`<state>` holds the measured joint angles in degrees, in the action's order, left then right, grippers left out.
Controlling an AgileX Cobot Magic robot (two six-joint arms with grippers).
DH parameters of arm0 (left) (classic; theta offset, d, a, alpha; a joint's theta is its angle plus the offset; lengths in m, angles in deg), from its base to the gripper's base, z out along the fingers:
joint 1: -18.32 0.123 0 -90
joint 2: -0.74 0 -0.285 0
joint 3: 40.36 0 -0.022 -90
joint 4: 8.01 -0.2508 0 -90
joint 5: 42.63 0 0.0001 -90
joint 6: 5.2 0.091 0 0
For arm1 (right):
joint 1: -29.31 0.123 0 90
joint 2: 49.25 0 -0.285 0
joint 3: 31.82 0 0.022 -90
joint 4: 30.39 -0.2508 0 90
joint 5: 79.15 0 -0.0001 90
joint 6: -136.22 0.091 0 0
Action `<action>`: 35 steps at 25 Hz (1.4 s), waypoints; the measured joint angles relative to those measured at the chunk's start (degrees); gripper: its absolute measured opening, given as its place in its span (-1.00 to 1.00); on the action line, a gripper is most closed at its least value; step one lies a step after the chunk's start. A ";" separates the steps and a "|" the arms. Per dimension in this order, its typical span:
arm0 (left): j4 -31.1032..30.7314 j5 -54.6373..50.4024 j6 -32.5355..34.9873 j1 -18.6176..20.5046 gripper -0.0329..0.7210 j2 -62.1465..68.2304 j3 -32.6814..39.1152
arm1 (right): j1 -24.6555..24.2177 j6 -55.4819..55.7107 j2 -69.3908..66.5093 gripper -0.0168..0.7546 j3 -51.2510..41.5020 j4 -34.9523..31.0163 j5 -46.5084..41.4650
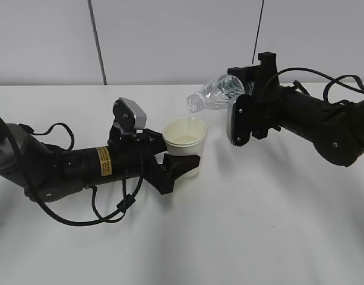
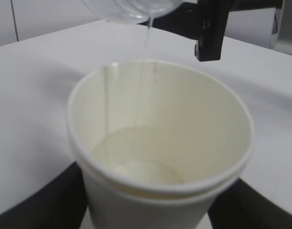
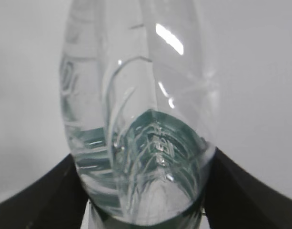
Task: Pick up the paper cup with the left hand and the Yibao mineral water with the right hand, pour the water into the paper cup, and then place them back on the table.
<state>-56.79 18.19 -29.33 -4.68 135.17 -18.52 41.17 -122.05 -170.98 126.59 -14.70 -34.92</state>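
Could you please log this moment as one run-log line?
phase: pouring | left end effector: holding paper cup upright | right end effector: Yibao mineral water tilted, stream entering cup | cup: partly filled

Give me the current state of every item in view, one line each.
Paper cup: upright, held off the table, partly filled.
Yibao mineral water: tipped mouth-down over the cup, thin stream pouring.
Left hand: shut on the cup.
Right hand: shut on the bottle.
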 joint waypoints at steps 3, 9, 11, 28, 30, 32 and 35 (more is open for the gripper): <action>0.00 0.00 0.00 0.00 0.29 0.00 0.00 | 0.00 1.12 0.00 0.31 0.00 0.00 0.00; 0.00 0.00 0.00 0.00 0.29 0.00 0.00 | 0.00 6.13 0.00 0.31 0.00 -0.16 0.00; 0.05 0.00 0.00 0.00 0.29 0.00 0.00 | 0.00 9.23 0.00 0.31 0.00 -1.04 0.00; 1.51 0.00 0.00 0.00 0.29 0.00 0.00 | 0.00 42.90 0.00 0.31 0.00 -13.41 -2.05; 1.83 0.00 0.00 0.00 0.28 0.00 0.00 | 0.00 45.75 0.00 0.31 0.00 -13.83 -2.56; 2.04 0.00 0.00 0.00 0.27 0.00 0.00 | 0.00 48.12 0.00 0.31 0.00 -14.05 -2.85; 3.18 0.00 0.00 0.00 0.26 0.00 0.00 | 0.00 51.25 0.00 0.31 0.00 -14.13 -3.89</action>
<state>-53.61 18.19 -29.33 -4.68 135.17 -18.52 41.17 -70.80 -170.98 126.59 -28.83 -38.81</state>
